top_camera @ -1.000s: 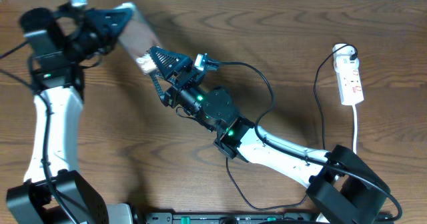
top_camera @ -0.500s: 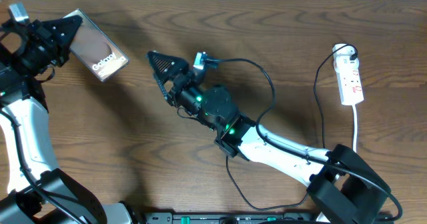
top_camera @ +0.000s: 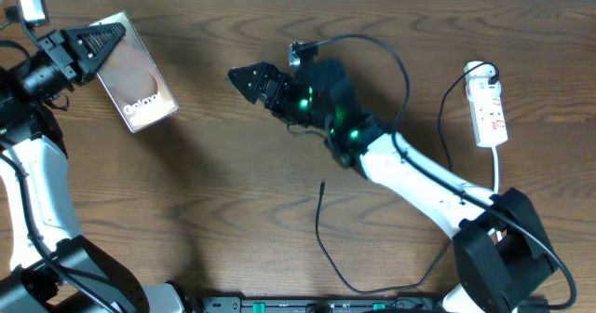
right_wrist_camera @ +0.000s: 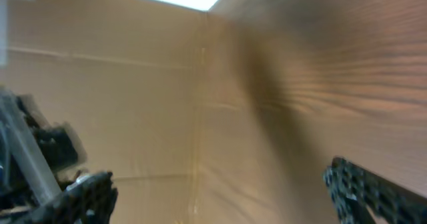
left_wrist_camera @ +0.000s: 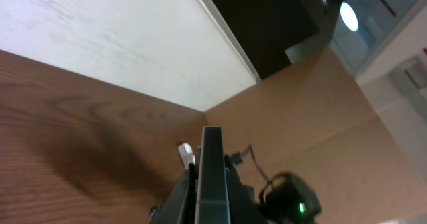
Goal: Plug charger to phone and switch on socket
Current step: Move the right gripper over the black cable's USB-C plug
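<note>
**Fig.** Overhead, w/ both wrist views.

- **(a)** Left tool, far-left rear of the counter, is clamped on one short end of the phone. The phone looks raised and tilted, face up, lettering toward the free end. In the left wrist view it shows edge-on between the fingers.
- **(b)** Right tool is mid-counter, well apart from the phone. Its jaws are spread wide w/ nothing between them, as the right wrist view confirms.
- **(c)** The charger lies slack on the counter. Its plug tip points rearward, near centre and free of both tools.
- **(d)** The socket sits at the far right, w/ the charger's other end plugged into it.

**Handling (judged).**
- Phone: rigid, glossy, prob. slippery, and the glass is fragile. A pinch at one end gives leverage for twist, so firm but not crushing pressure is needed. The port end must stay clear; which end carries the port cannot be told.
- Charger: light and limp, so the cable will buckle if pushed. Take hold on the stiff plug body just behind the tip, never on the cord.
- Socket: light, and may slide when the switch is pressed.
</note>
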